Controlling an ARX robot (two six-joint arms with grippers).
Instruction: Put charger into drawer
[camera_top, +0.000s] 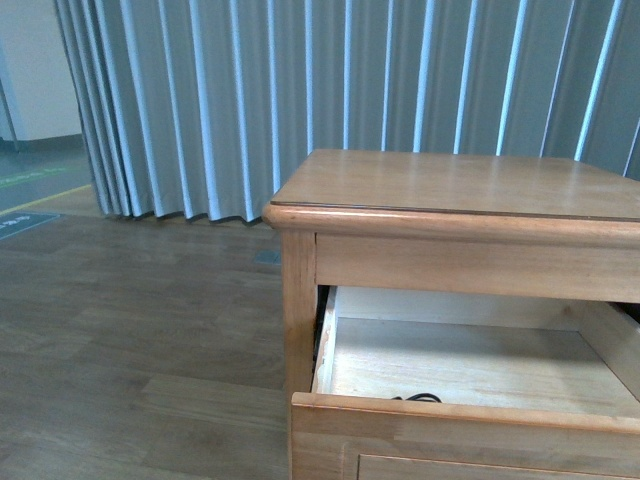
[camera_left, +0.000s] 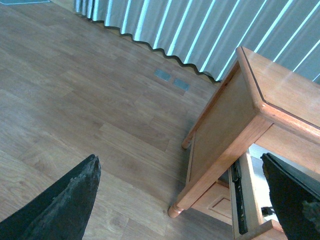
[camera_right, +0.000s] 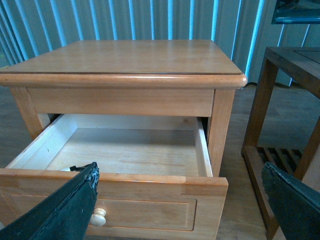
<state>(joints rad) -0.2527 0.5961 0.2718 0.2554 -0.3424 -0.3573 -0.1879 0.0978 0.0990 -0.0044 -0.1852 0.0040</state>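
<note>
The upper drawer (camera_top: 470, 365) of the honey-brown nightstand (camera_top: 460, 185) stands pulled out, its pale wood inside showing. It also shows in the right wrist view (camera_right: 125, 150), with its recessed front and round knob (camera_right: 98, 216). Only a bit of the charger's black cable (camera_top: 420, 398) peeks over the drawer's front wall, and a small white and black bit of the charger (camera_right: 74, 169) lies inside near the front. The rest is hidden. My right gripper (camera_right: 180, 205) is open and empty in front of the drawer front. My left gripper (camera_left: 182, 200) is open and empty beside the nightstand's left side (camera_left: 225, 130).
A darker wooden side table (camera_right: 285, 65) with a slatted lower shelf stands right of the nightstand. Blue-grey curtains (camera_top: 300, 80) hang behind it. Wood floor (camera_top: 130, 330) spreads to the left, with two small floor plates (camera_left: 171, 80) near the curtain.
</note>
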